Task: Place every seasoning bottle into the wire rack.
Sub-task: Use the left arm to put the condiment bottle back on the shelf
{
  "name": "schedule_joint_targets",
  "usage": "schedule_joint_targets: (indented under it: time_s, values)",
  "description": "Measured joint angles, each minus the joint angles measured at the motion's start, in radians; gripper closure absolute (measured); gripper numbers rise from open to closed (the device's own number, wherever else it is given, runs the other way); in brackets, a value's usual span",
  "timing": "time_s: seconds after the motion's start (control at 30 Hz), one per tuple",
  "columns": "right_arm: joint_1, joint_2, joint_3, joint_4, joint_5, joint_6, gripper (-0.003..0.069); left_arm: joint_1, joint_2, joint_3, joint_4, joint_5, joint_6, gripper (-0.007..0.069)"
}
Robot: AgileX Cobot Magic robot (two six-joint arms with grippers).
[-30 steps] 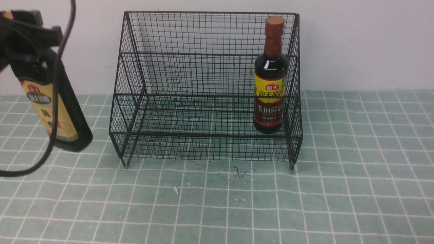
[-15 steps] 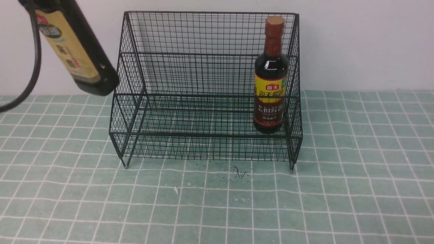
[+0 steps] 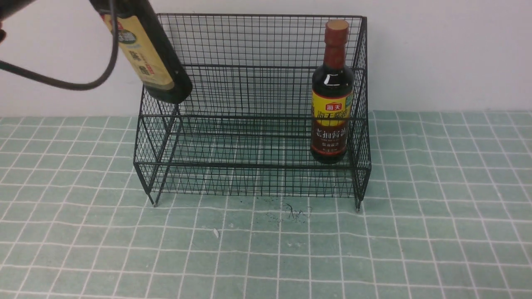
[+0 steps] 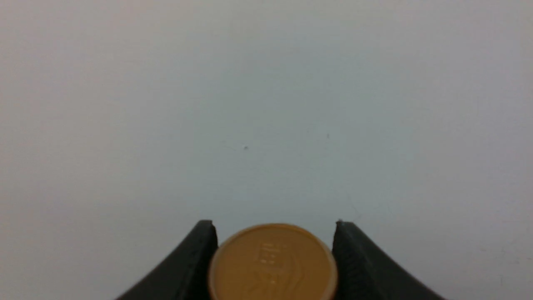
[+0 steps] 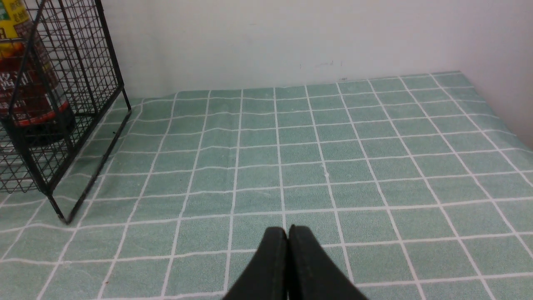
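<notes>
The gold-capped seasoning bottle (image 3: 145,58) with its beige label hangs tilted in the air, its base in front of the upper left corner of the black wire rack (image 3: 249,83). In the left wrist view my left gripper (image 4: 275,223) is shut on this bottle, with the gold cap (image 4: 272,262) between its black fingers; the gripper itself is above the front view's top edge. The other seasoning bottle (image 3: 331,104), with a red-brown neck and a yellow-and-maroon label, stands upright at the rack's right end. My right gripper (image 5: 288,228) is shut and empty, low over the cloth to the right of the rack (image 5: 83,62).
A green checked cloth (image 3: 266,249) covers the table up to a white wall. A black cable (image 3: 83,85) loops down from the left arm. A small white scrap (image 3: 215,233) and dark scribbles (image 3: 297,212) lie in front of the rack.
The left arm has carried the gold-capped bottle up and to the right, from beside the rack's left side to its upper left corner. The right gripper has stayed shut.
</notes>
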Motion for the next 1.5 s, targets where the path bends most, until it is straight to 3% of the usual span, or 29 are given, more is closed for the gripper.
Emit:
schedule_joint_targets:
  time_s: [1.13, 1.37, 1.5]
  values:
    - [0.000, -0.001, 0.000, 0.000, 0.001, 0.000, 0.0669, -0.017, 0.206, 0.027, -0.063, 0.048, 0.194, 0.0307]
    - [0.000, -0.001, 0.000, 0.000, 0.001, 0.000, 0.0669, -0.023, 0.169, 0.019, -0.065, 0.070, 0.258, 0.0214]
    - [0.000, -0.001, 0.000, 0.000, 0.001, 0.000, 0.0669, -0.024, 0.145, 0.015, -0.066, 0.072, 0.279, 0.0198]
